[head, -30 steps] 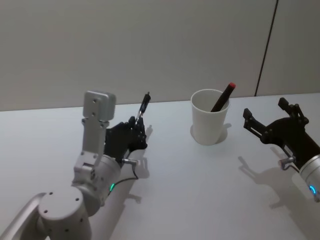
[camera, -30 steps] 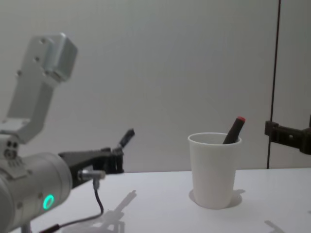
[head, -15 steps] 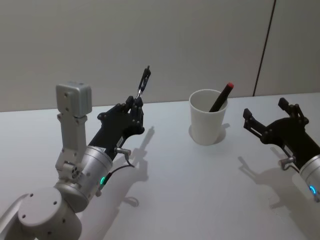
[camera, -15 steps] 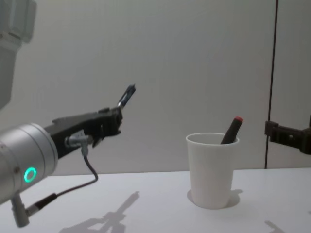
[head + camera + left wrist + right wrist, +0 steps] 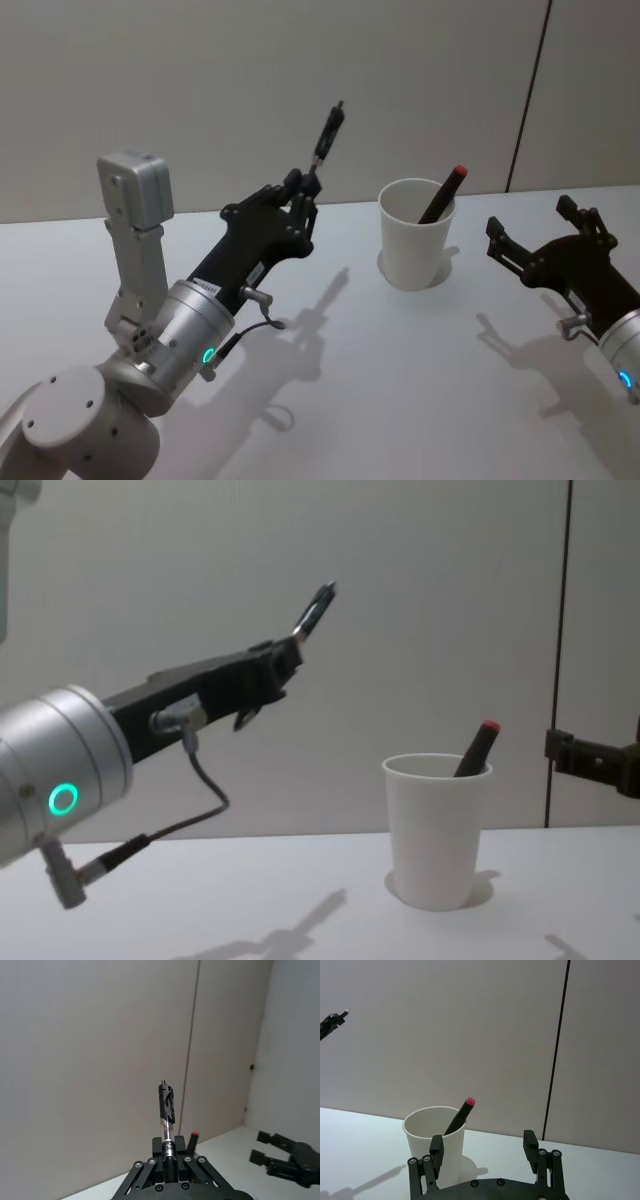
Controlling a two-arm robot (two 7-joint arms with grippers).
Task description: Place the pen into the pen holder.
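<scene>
My left gripper (image 5: pixel 303 190) (image 5: pixel 288 652) (image 5: pixel 167 1157) is shut on a black pen (image 5: pixel 327 133) (image 5: pixel 314 610) (image 5: pixel 166 1110), holding it high above the table, left of the cup, with its clip end pointing up. The pen holder (image 5: pixel 414 234) (image 5: pixel 434 827) (image 5: pixel 435 1142), a white paper cup, stands on the white table (image 5: pixel 400 380) and holds a dark pen with a red tip (image 5: pixel 445 193) (image 5: pixel 478 747) (image 5: pixel 460 1115) leaning on its rim. My right gripper (image 5: pixel 540 235) (image 5: pixel 483 1150) hovers open, right of the cup.
A grey wall (image 5: pixel 200 90) with a dark vertical seam (image 5: pixel 530 90) rises just behind the table's far edge. Bare tabletop lies between the two arms and in front of the cup.
My left arm has lifted the black pen higher and carried it to the right, closer to the cup. The right arm and the cup have not moved.
</scene>
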